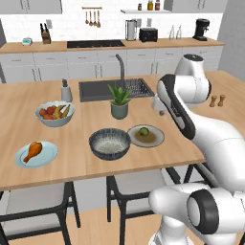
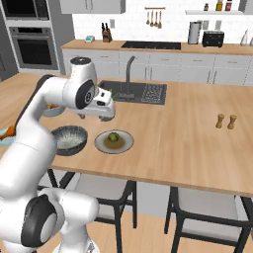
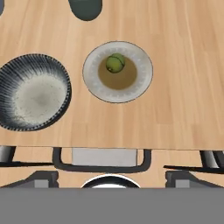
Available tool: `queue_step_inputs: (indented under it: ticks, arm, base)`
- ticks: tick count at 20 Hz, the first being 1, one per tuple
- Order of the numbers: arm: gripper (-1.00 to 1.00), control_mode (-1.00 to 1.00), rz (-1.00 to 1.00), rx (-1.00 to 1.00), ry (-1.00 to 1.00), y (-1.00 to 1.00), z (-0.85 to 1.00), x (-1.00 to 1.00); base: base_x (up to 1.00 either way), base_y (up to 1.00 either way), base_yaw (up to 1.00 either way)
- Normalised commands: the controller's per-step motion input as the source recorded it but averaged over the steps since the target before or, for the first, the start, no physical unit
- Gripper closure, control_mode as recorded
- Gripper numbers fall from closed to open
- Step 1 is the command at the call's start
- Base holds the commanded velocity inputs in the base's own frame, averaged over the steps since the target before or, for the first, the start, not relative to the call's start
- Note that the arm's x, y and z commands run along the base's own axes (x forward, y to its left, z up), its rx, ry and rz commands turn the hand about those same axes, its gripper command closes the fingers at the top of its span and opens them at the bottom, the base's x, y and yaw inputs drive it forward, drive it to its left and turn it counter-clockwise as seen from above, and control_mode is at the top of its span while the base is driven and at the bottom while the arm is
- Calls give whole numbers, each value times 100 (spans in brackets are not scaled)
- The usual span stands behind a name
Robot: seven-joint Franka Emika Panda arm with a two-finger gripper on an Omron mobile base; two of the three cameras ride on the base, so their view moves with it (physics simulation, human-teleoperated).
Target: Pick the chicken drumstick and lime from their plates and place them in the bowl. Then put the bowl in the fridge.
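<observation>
White and dark-jointed, the arm carries its gripper [image 2: 106, 109] high above the counter, looking straight down; whether the fingers are spread or pressed together I cannot tell, though nothing appears to be held. Below it the lime [image 3: 115, 63] sits on the grey-rimmed plate [image 3: 142, 83], toward the far part of its olive centre. That hover reads as lining up for a first descent, since the lime is the nearer of the two foods. The bowl [image 3: 33, 98] stands just beside that plate, empty, a short carry away. The chicken drumstick [image 1: 32, 151] lies on the light blue plate [image 1: 48, 155], well apart on the bowl's other side. All rest on a wooden island counter [image 1: 158, 158] with a sink [image 1: 98, 90], a potted plant [image 1: 118, 101] and a fruit bowl [image 1: 54, 115]; chairs are tucked beneath its near edge.
</observation>
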Motion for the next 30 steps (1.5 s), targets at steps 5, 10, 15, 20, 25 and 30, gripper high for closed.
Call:
queue_step_inputs:
  ticks: [5,10,15,20,25,30]
  arm:
    - [-100,-100,2,-2,-4,-28,-46,95]
    - [-100,-100,-1,0,4,-10,-46,100]
    - [-100,-100,-2,0,20,1,-43,88]
    - [-100,-100,-3,0,24,6,-44,67]
    - [-100,-100,-4,2,21,7,-55,51]
    - [-100,-100,-6,14,11,17,-63,49]
  base:
    - [0,0,0]
    - [0,0,0]
    - [0,0,0]
    - [0,0,0]
    - [0,0,0]
    - [0,0,0]
